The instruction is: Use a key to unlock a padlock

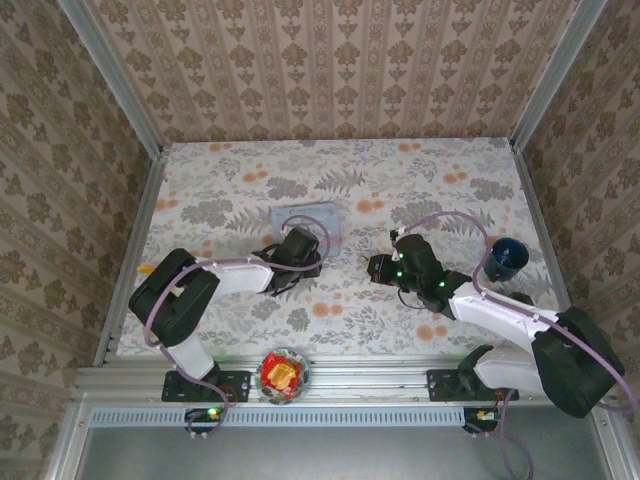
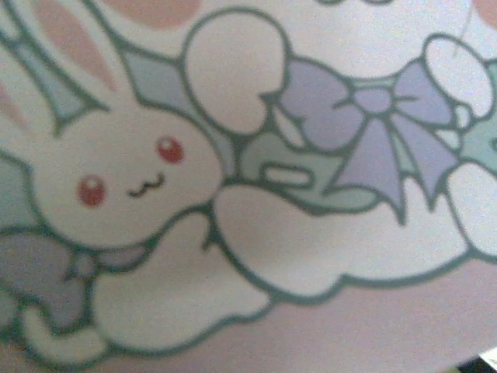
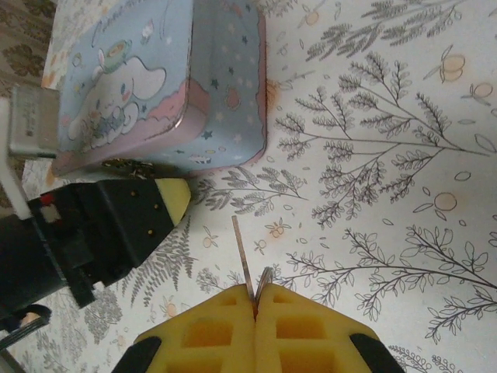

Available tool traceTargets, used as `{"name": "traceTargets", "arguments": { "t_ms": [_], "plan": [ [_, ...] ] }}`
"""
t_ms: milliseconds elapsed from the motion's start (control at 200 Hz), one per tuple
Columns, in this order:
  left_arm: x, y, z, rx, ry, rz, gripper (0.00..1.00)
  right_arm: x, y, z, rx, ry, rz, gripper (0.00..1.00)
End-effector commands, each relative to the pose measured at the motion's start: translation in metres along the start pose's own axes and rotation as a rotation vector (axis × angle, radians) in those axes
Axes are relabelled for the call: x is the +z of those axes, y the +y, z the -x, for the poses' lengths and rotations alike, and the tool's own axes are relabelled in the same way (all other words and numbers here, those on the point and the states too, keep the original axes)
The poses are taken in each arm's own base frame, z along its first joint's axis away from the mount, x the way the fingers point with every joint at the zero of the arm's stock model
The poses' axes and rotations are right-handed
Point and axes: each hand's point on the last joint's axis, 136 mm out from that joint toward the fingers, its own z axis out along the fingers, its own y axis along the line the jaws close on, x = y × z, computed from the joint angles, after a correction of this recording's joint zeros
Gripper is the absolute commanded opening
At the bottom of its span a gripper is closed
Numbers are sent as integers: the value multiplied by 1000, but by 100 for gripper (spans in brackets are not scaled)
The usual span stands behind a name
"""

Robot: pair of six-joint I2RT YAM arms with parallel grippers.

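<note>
Right wrist view reveals a key (image 3: 242,260) pinched by the right gripper (image 3: 255,301).

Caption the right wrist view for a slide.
Right gripper pinches a thin key, the pale blue tin beyond it.

From my seat both arms look the same: left arm (image 1: 228,276) and right arm (image 1: 500,312) have white links, fat black joints and black bases (image 1: 205,385). Lilac cables (image 1: 450,217) loop off each. Green LEDs (image 1: 399,258) glow on the right wrist. The right gripper (image 3: 255,301) has yellow fingers (image 3: 210,330) with square pockets and black shoulders.
</note>
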Motion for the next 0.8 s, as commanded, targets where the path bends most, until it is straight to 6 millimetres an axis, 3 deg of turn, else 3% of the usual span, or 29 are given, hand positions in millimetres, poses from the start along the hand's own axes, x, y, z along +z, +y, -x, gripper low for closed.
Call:
{"name": "traceTargets", "arguments": {
  "t_ms": [0,260,575,795],
  "plan": [
    [-7,-41,9,-126,2,-199,13,7,4,0,-18,-10,50,0],
    [1,-56,8,-285,59,-292,8,24,6,-2,-49,-37,90,0],
    [9,-54,6,-535,145,-369,9,41,15,-2,-102,-97,124,0],
    [11,-56,6,-609,160,-403,9,49,15,-9,-99,-91,136,0]
  ]
}}
